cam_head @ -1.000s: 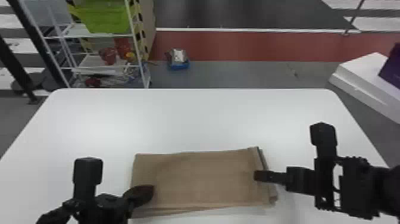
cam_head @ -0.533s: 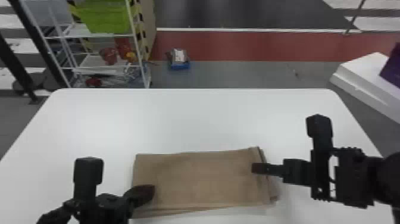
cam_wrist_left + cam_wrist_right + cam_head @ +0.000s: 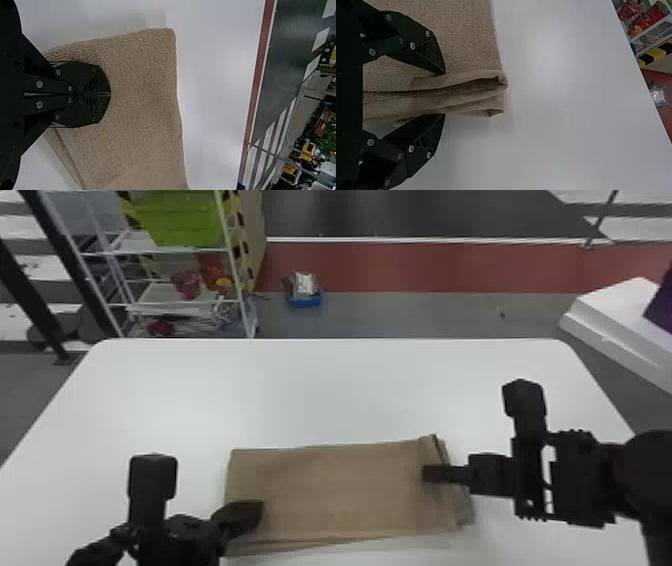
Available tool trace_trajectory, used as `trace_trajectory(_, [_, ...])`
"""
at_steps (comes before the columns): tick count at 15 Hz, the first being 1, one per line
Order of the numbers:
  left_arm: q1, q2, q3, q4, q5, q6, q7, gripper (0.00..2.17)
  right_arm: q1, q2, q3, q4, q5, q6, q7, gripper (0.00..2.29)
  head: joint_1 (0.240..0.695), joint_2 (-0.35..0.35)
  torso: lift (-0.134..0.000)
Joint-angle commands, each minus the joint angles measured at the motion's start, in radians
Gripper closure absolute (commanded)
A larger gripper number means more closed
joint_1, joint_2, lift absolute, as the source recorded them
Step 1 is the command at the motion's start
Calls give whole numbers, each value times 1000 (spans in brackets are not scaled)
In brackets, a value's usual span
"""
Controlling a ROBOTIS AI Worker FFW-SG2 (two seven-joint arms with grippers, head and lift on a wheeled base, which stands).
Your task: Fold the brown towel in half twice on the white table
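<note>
- While the left gripper (image 3: 257, 512) sits over the near-left part of the brown towel (image 3: 340, 495), its two black fingers are pressed together; left wrist view has the closed tips (image 3: 110, 94) above the cloth, no fabric seen between them, contact with the cloth can't be told.
- Right gripper (image 3: 429, 474) comes in from the right side, at the towel's right end.
- Right gripper's (image 3: 444, 94) fingers are spread, one on each side of the stacked folded edge (image 3: 466, 89); one over the towel's top face, the other on the outer side, by the bare tabletop. Not clamped; light contact can't be told.
- Towel: folded, a flat rectangle lying on the white table (image 3: 340, 390), near half, long sides running left to right.
- Right end is layered and a bit uneven, folds looped, small gaps between layers; lower plies stick out at the near-right corner.
- Near long side: lower layer peeks out under the top one, more so toward the left.
- Top face mostly smooth.
- Beyond table, left: white wire rack (image 3: 245, 315) with a lime-green bin (image 3: 177, 220) and a red bucket (image 3: 186, 284).
- Floor past the far edge: blue tray (image 3: 305, 301) with stuff in it, red strip (image 3: 425, 267) behind.
- Right of table: white block (image 3: 620, 312), purple object (image 3: 662, 307) on it.
</note>
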Motion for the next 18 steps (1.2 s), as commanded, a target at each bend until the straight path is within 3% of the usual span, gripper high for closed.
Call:
trace_trajectory(1, [0, -4, 5, 0, -2, 1, -1, 2064, -5, 0, 1, 1, 1, 14, 17, 1116, 695, 23, -124])
trace_trajectory(2, [0, -4, 7, -2, 0, 1, -1, 2064, -5, 0, -1, 1, -1, 14, 22, 1119, 695, 29, -124])
trace_trajectory(4, [-2, -4, 10, -2, 0, 4, -1, 2064, -5, 0, -4, -7, -18, 14, 31, 1359, 695, 35, -124])
trace_trajectory(11, [-5, -4, 0, -3, -2, 10, -1, 2064, -2, 5, -22, -137, -102, 14, 35, 1447, 695, 55, -124])
trace_trajectory(14, [-11, -4, -6, -3, -6, 31, -1, 2064, -25, 39, -15, -156, -157, 14, 26, 1447, 695, 69, -124])
trace_trajectory(17, [-15, -4, -33, -2, -20, 47, -1, 2064, -45, 92, 48, -160, -144, 14, 22, 1447, 695, 98, -124])
trace_trajectory(18, [-17, -4, -43, -2, -21, 47, -1, 2067, -50, 96, 68, -160, -141, 14, 14, 1447, 695, 121, -124])
